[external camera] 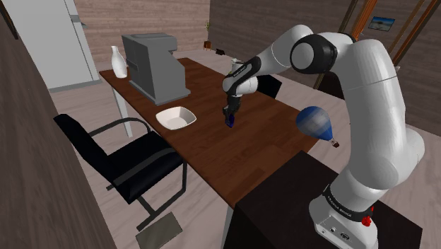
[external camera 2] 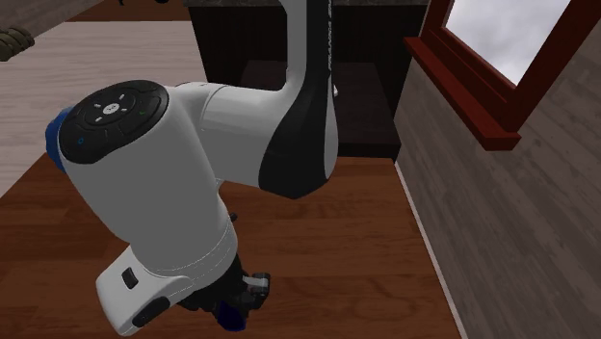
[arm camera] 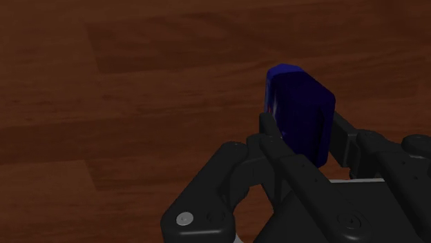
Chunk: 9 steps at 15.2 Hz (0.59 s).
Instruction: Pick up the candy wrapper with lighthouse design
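Shoulder cam: behind stand (external camera: 283, 209), looks down along table (external camera: 233, 152). 2nd ext: v. close over arm (external camera 2: 193, 144), same table. Wrist: near table too.

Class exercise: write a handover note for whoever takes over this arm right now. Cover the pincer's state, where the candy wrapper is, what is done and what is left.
Pincer: shut on the dark blue candy wrapper, which is clasped between both fingers.
Where: over the brown wooden table, to the shoulder view's right of the white bowl.
Done: the grasp is made. The wrapper appears to be clear of the tabletop, though the gap is hard to judge.
Left: confirm the lift and keep the grip firm. No lighthouse design can be made out on the face in view.
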### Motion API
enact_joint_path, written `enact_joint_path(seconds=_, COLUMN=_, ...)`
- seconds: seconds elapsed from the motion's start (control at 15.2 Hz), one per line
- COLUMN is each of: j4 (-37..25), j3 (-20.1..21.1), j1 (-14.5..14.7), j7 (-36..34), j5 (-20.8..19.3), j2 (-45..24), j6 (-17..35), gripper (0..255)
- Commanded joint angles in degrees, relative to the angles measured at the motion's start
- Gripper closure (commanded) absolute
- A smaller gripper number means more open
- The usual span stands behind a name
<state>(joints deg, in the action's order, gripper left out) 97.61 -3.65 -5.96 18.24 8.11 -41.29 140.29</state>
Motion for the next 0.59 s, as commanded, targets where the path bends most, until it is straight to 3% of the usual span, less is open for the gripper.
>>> enact_joint_path(seconds=0.0, j4=0.1, j3=0.0, j1=0.0, j7=0.0, j5=0.0, j2=0.0, j6=0.0, gripper=255)
enact_joint_path(seconds=0.53, j4=0.4, j3=-0.2, j1=0.2, j7=-0.3, j5=-0.3, j2=2.7, j6=-2.4, gripper=255)
